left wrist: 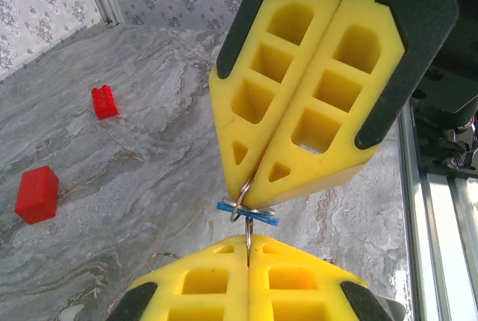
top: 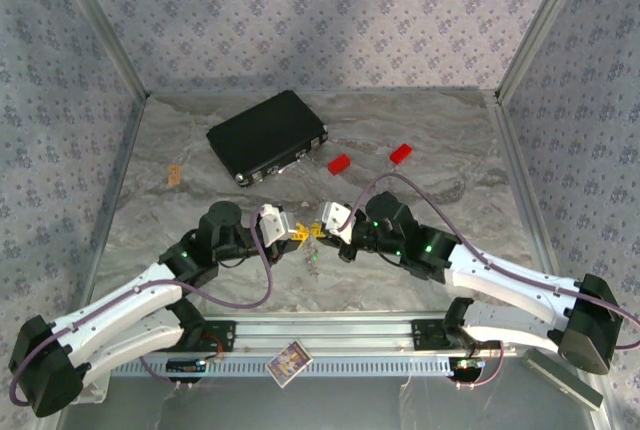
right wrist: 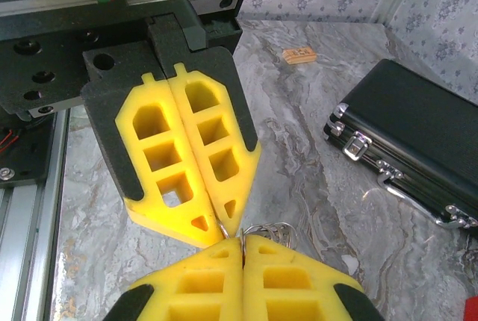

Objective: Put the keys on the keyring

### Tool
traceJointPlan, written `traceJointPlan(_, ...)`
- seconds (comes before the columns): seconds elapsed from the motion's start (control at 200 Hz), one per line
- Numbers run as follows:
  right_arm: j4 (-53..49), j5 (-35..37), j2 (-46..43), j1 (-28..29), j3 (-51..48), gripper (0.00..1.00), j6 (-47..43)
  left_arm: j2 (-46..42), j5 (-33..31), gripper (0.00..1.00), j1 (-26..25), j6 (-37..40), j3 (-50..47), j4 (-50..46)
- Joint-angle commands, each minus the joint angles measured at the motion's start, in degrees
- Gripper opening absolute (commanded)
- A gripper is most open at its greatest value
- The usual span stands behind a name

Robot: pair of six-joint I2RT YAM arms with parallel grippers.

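My two grippers meet tip to tip over the middle of the table, the left gripper [top: 298, 233] facing the right gripper [top: 318, 231]. In the left wrist view the left gripper [left wrist: 248, 250] is shut on a thin silvery ring of the keyring [left wrist: 247, 233], seen edge-on. The blue key [left wrist: 252, 213] lies crosswise just above it, threaded by wire rings. The right gripper [left wrist: 250, 187] pinches one of those rings. In the right wrist view the right gripper [right wrist: 242, 245] is shut, with several silvery loops [right wrist: 275, 229] bunched beside its tip. Small metal parts dangle under the tips [top: 314, 256].
A black case [top: 267, 136] lies at the back left of the marble table [top: 430, 200]. Two red bricks [top: 340, 163] [top: 401, 153] lie behind the grippers. A small tan block [top: 175, 175] sits at the left. A card [top: 289, 362] rests on the front rail.
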Motion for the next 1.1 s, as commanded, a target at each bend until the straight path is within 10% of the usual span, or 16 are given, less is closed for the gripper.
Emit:
traceJointPlan(0.0,1.16,0.42,-2.47,0.42,-1.24,0.00,-0.55,-0.63,1.36,0.00,-0.41,0.42,0.27,2.37)
traceJointPlan(1.094,1.62,2.56,1.54,0.18,1.11,0.00,1.30,-0.17,1.84,0.00,-0.43,0.60,0.38,2.47)
